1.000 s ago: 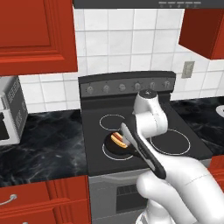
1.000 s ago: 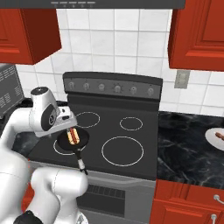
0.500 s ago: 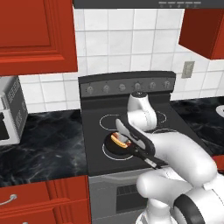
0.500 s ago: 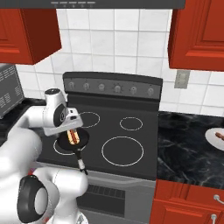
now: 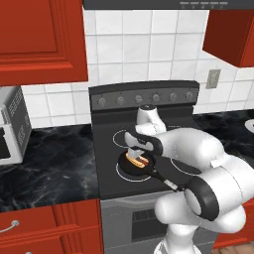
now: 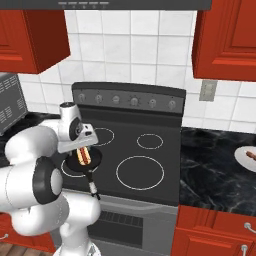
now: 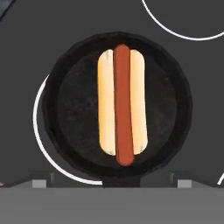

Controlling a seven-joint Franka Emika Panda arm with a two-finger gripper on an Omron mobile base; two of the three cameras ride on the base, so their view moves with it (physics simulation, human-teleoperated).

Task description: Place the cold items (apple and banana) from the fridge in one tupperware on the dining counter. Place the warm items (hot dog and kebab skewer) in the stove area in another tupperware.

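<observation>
Hot dog [image 7: 122, 105] lies in the middle of a round black pan [image 7: 70, 113]. The sausage is red-brown and sits in a pale bun. In the hand view it runs straight up and down the picture, right between the two finger tips [image 7: 40, 180] at the bottom edge.

The fingers are wide apart. One tip is on each side of the hot dog, and they are not touching it. The gripper [image 5: 138, 147] hangs just above the pan and points down at it.

The pan sits on the front left burner of the stove [image 5: 106, 168]. It is a little off the burner's white ring, so part of the ring peeks out at one side. The pan's dark handle [image 6: 92, 185] sticks out toward the front edge of the stove.

The stove top is dark with white rings. A row of round knobs [image 6: 134, 101] runs along its back panel.

Black counter [image 5: 49, 168] lies on both sides of the stove. A white microwave [image 5: 10, 130] stands on the counter to the left. Far to the right, a white plate [image 6: 246, 158] rests on the counter with something red-brown on it, too small to tell.

White tiles cover the wall behind. Red cabinets [image 5: 37, 39] hang above and sit below the counter.
</observation>
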